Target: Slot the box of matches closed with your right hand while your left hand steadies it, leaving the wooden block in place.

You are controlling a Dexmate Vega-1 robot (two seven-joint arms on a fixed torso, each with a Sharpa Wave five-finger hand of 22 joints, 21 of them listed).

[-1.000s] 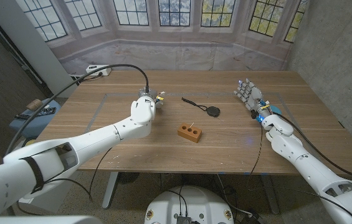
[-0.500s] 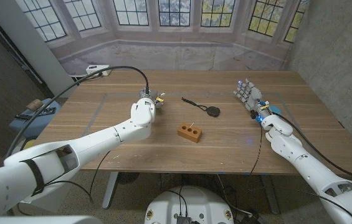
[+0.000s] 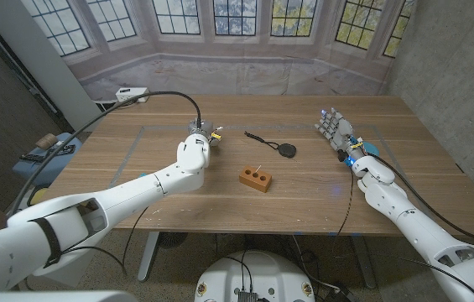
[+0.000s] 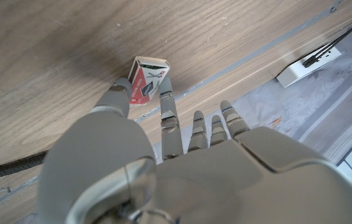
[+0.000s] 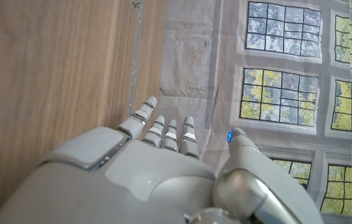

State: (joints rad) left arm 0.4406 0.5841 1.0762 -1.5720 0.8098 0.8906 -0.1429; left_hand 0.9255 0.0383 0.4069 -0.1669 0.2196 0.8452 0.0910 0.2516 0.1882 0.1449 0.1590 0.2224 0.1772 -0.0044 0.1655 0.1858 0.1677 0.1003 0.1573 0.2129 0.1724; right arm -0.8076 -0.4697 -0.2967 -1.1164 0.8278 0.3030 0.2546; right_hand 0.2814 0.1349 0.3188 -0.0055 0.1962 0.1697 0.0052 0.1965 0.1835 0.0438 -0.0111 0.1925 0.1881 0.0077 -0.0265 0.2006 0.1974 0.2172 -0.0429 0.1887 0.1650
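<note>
Box of matches (image 4: 147,81) pinched by left robot hand (image 4: 182,149).

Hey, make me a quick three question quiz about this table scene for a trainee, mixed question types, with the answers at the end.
1. True or false: the right hand is holding the box of matches.
2. Which hand has its fingers on the matchbox? A. left hand B. right hand C. neither
3. Fill in: the wooden block lies on the table between the two ____.

Key:
1. False; the right hand is open and apart from it, on the table's right side.
2. A
3. hands
</note>
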